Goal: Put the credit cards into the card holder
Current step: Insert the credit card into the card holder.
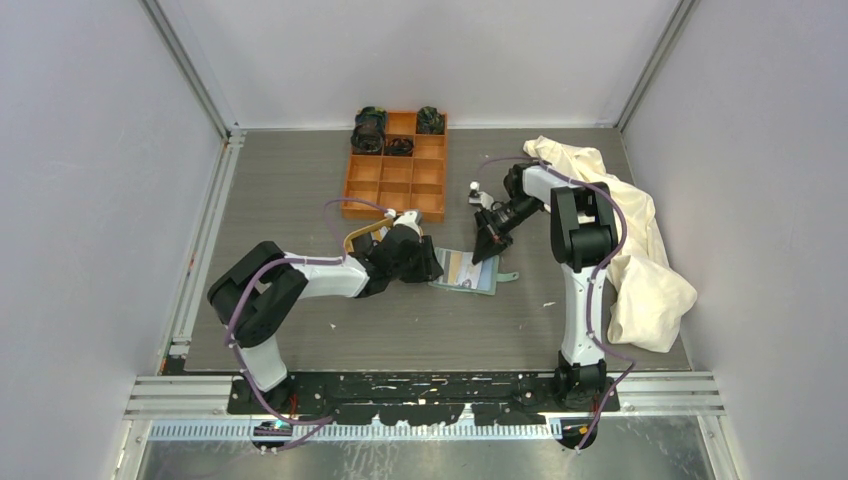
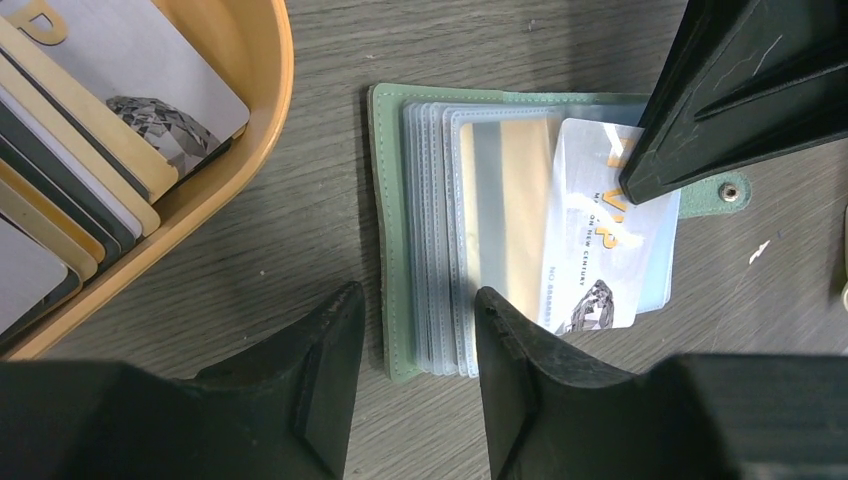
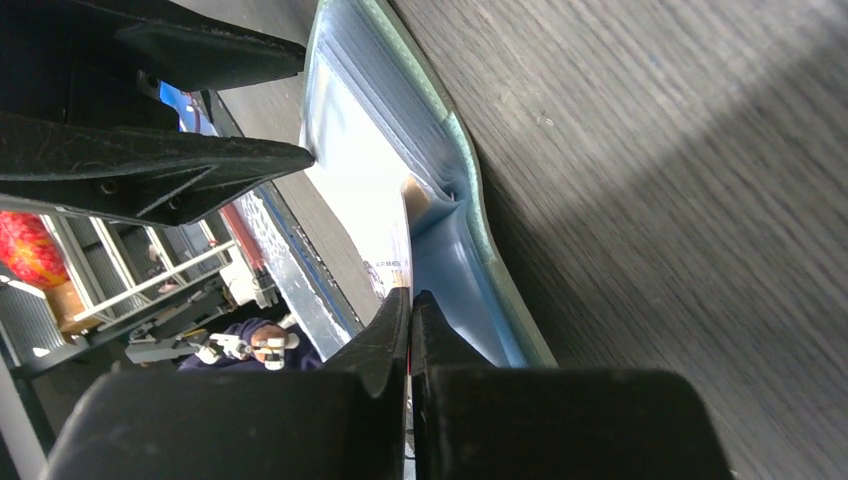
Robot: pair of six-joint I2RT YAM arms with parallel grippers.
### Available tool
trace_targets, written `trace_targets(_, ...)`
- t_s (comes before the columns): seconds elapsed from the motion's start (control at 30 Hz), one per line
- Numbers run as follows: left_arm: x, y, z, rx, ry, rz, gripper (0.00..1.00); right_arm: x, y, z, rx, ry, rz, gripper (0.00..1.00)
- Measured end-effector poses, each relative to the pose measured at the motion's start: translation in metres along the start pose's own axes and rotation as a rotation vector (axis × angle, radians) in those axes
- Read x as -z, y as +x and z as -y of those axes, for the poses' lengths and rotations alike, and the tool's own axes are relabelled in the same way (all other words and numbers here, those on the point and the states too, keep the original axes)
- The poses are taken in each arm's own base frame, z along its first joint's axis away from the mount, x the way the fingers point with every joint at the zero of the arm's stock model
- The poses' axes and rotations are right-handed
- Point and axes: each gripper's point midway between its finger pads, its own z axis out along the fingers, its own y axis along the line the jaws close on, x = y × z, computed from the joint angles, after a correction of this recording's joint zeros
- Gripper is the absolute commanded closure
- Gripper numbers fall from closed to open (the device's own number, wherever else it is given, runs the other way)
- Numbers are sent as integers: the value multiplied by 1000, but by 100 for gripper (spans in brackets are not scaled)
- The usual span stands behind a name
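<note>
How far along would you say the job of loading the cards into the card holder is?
Early, I'd judge. Done: one tan card looks seated in a clear pocket of the open card holder. In hand: the right gripper pinches a white card, partly slid into a pocket, while the left gripper straddles the holder's edge, jaws apart. Left: a stack of cards in the wooden tray.

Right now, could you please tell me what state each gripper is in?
Left gripper: open, straddling an edge of the card holder.
Right gripper: shut on the white card.
</note>
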Motion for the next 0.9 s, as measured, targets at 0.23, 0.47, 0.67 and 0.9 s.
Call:
trace_targets(0.23,0,1,0,-4,1,-2,56,-4,4,5,-92,23,-6,99)
trace_targets(0.47,0,1,2,-7,7,-8,56,-5,8,4,-163,31,6,99)
trace_targets(0.67,-1,3,4,-16,15,-14,56,-6,7,3,-213,41,9,99)
trace_targets(0.9,-1,3,5,-21,19,-16,56,-13,-4,-3,-234,21,17,97)
